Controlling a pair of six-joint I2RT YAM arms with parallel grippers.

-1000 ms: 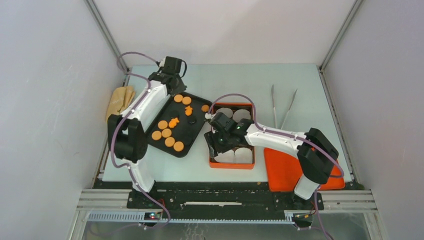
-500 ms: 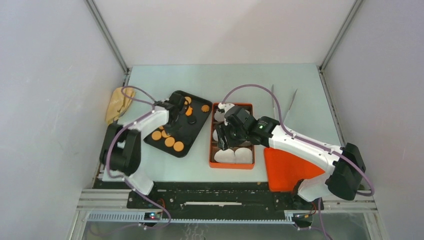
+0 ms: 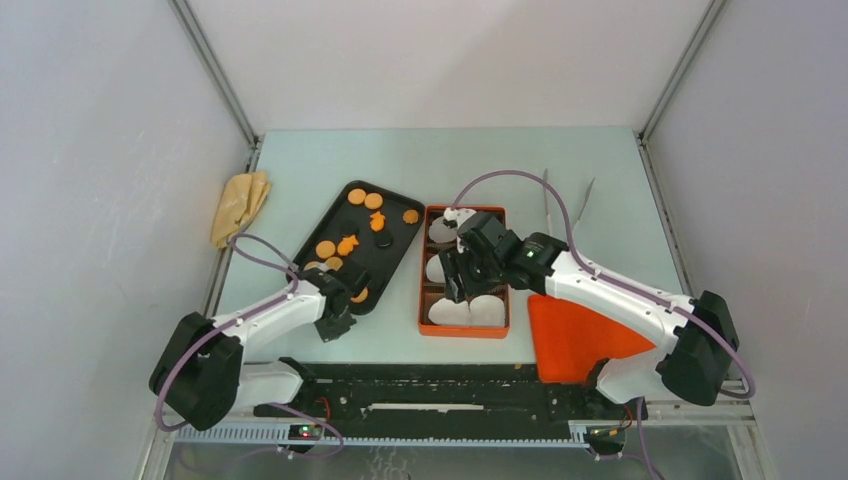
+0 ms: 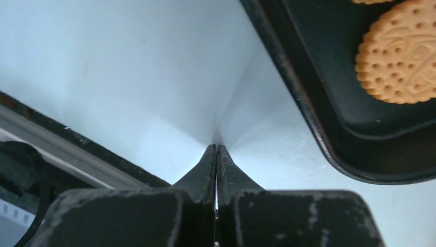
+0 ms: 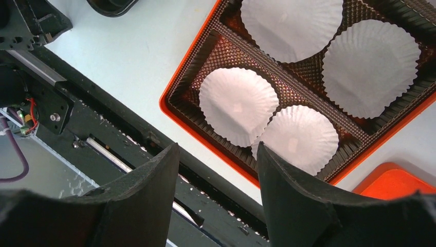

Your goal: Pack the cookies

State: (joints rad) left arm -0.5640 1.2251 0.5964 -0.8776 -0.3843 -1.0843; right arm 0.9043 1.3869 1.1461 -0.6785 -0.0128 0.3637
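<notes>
Cookies (image 3: 347,245) lie on the black tray (image 3: 388,262), just beside the orange box (image 3: 466,330).
The left end effector (image 3: 335,322), over the tray half a second ago, is now fully closed and empty, tips at the pale desk (image 3: 560,150) just off the tray's near corner; the right end effector (image 3: 455,280) stays gaping, empty, above the box's white paper liners (image 3: 488,310). White walls enclose the desk.

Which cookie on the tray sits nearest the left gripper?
The round orange cookie at the black tray's near corner, beside the shut left gripper; all others lie farther up the tray.
</notes>
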